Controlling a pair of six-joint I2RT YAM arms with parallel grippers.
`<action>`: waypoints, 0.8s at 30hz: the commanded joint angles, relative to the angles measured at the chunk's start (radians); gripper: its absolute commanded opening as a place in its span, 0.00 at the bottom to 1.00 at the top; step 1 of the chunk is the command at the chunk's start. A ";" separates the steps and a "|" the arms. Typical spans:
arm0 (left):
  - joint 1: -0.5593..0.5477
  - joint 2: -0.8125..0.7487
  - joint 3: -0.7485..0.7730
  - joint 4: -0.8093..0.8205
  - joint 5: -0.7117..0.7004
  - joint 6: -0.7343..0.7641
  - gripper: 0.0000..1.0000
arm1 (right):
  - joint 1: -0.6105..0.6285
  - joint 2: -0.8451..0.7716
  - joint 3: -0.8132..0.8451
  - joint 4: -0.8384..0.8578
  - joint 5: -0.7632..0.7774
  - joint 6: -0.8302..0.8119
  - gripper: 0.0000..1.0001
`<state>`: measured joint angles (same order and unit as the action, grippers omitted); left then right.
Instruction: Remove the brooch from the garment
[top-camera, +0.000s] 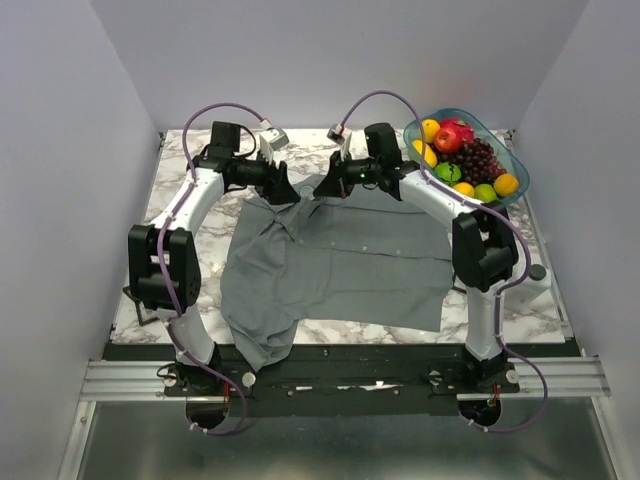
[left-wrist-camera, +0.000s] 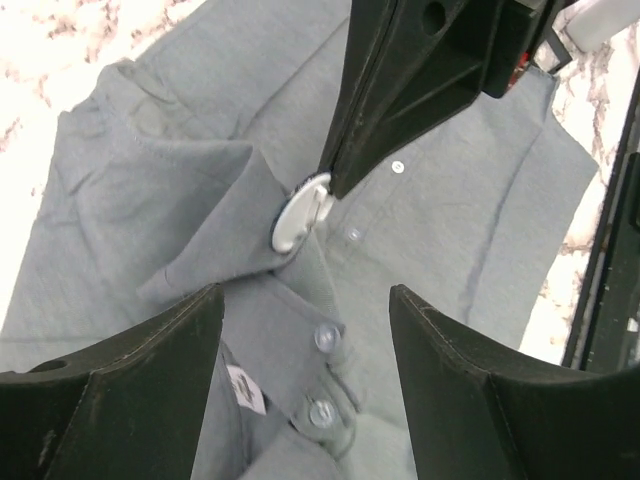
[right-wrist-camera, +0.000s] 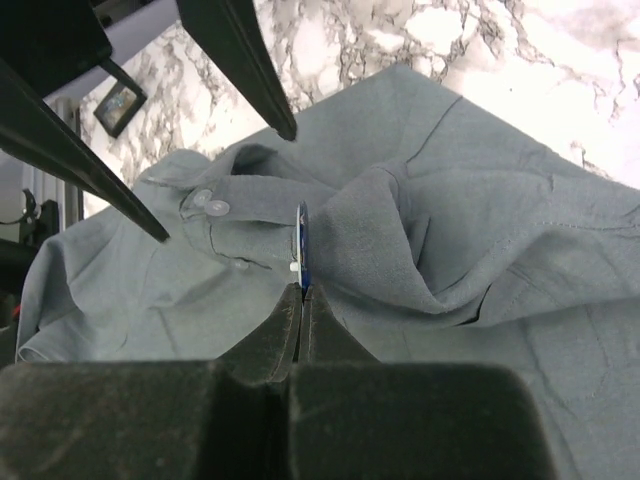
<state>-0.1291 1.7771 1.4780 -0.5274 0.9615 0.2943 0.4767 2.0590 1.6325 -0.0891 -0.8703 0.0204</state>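
**While clamped on the brooch (right-wrist-camera: 303, 248), meets the wide-open left gripper (left-wrist-camera: 305, 295) at the collar (left-wrist-camera: 200, 200)**

Though hardly visible from above, shows plainly at both wrists: a tiny round pin, blue at the edge and white on the side facing the left wrist camera. Sits on the garment (top-camera: 350, 265) at the fold of the collar, just above two pale buttons (left-wrist-camera: 327, 337) near the neck opening. Appears edge-on from the right wrist, standing upright out of bunched grey cloth.

Pinched at its rim by the right gripper (right-wrist-camera: 303, 290), jaws pressed together on it, tips down among the folds. Viewed from the left wrist, comes in from the top as a dark wedge, its point touching the pin's pale face.

Opposite, hovers just beside the collar with both fingers (left-wrist-camera: 150, 385) set well apart, gripping nothing; frames the buttons and a small white label (left-wrist-camera: 245, 387) inside the neckline.

From above, nose to nose over the collar at the far side of the marble table (top-camera: 200, 215). Spread front-up across the middle, grey and long-sleeved, with its near-left corner draped over the table's front edge. At the far right corner, a clear bowl (top-camera: 463, 112) of mixed fruit, apart from the cloth.
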 joint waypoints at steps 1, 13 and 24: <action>0.002 0.062 0.070 0.020 0.046 0.064 0.76 | 0.005 0.027 0.064 0.002 -0.033 0.033 0.00; 0.002 0.169 0.088 0.144 0.158 -0.116 0.64 | -0.016 0.114 0.203 -0.106 -0.056 0.009 0.01; 0.009 0.209 0.082 0.299 0.247 -0.290 0.27 | -0.023 0.130 0.245 -0.149 -0.033 -0.002 0.01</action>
<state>-0.1261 1.9606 1.5467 -0.2974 1.1252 0.0818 0.4606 2.1696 1.8359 -0.2131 -0.8974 0.0257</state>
